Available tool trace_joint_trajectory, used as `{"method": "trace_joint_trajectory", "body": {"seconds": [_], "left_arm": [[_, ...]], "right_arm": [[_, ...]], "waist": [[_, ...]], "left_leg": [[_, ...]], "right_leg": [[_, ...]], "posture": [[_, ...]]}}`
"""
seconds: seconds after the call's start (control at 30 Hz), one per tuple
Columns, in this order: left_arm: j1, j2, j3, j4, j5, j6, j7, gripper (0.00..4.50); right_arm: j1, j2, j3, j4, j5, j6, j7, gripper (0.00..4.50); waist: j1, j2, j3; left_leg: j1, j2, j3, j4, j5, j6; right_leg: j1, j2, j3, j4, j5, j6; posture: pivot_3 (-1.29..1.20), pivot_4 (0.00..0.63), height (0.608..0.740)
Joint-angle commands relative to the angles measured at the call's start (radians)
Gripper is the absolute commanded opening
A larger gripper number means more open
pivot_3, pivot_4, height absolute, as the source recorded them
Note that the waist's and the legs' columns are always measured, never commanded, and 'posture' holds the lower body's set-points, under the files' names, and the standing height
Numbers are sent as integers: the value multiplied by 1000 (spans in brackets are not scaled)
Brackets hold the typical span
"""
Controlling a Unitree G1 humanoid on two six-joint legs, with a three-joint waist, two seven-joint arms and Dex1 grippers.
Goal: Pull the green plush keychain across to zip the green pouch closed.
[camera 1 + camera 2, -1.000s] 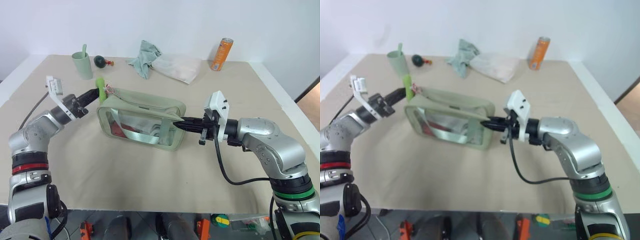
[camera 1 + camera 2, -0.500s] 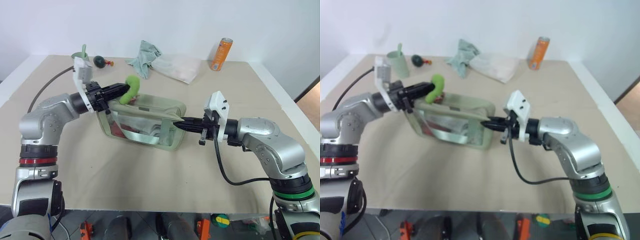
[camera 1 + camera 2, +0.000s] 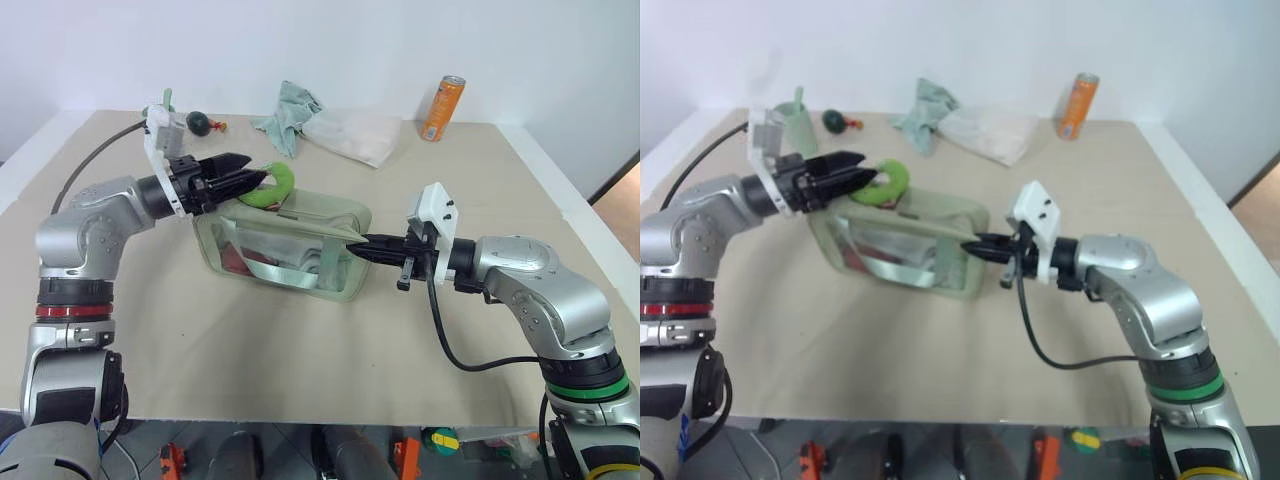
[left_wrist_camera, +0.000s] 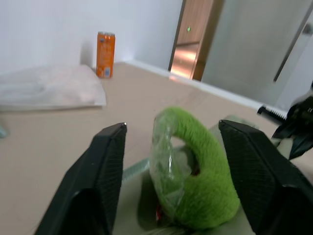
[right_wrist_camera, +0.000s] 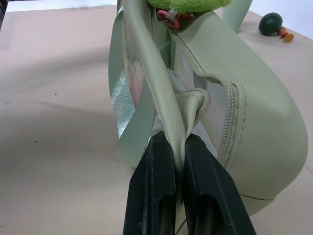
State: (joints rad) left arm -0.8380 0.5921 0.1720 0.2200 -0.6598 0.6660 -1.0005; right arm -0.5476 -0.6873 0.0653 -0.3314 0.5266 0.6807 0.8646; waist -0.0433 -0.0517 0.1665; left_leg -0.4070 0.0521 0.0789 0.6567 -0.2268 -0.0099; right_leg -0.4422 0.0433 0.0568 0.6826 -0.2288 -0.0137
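Pinching a fold at the near end of the green pouch [image 3: 285, 240], the right gripper [image 3: 358, 246] is keeping its fingers shut tight on the fabric. The pouch is sitting mid-table [image 3: 330, 360]. At its far end, the green plush keychain [image 3: 274, 186] is resting between the left gripper's [image 3: 245, 177] parted fingers, seemingly ungripped.

This looks like a robot test room rather than a home: a broad bench [image 3: 300, 370] under a plain beige cover stands against a bare white wall [image 3: 330, 40]. Scattered on it is an unrelated mix of everyday things, an orange can [image 3: 443, 108], a crumpled cloth [image 3: 293, 115], a white bag [image 3: 352, 135] and a cup [image 3: 792, 122]. The left wrist view shows a wooden door [image 4: 193, 36] beside plain grey panels.
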Motion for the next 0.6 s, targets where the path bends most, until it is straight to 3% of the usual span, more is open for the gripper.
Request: {"method": "trace_joint_trajectory", "body": {"seconds": [0.03, 0.13, 0.33, 0.6], "left_arm": [[-40, 16, 136, 3, -103, 35, 30, 2992], [-1, 83, 218, 39, -127, 39, 26, 2992], [222, 210, 212, -27, -87, -19, -135, 2992], [380, 207, 171, -53, -40, -54, -172, 2992]], "right_arm": [[-9, 0, -12, -21, 0, -9, 4, 0], [-14, 10, -7, -18, 1, -9, 7, 0], [-10, 13, -2, -20, -3, -10, 8, 0], [-6, 17, -4, -25, -2, -7, 8, 0]], "waist": [[0, 0, 0], [-5, 0, 0], [-3, 1, 0], [-2, 0, 0]], "left_leg": [[0, 0, 0, 0, 0, 0], [0, 1, 0, 0, 0, 0], [1, 2, 0, -2, 0, 0], [2, 2, 1, -1, 1, -1]], "right_leg": [[0, 0, 0, 0, 0, 0], [0, 0, 0, 0, 0, 0], [0, 0, -1, 0, -1, -1], [0, 0, -1, 0, -1, -1]], "posture": [[0, 150, 740], [0, 150, 740], [0, 150, 740], [0, 150, 740]]}}
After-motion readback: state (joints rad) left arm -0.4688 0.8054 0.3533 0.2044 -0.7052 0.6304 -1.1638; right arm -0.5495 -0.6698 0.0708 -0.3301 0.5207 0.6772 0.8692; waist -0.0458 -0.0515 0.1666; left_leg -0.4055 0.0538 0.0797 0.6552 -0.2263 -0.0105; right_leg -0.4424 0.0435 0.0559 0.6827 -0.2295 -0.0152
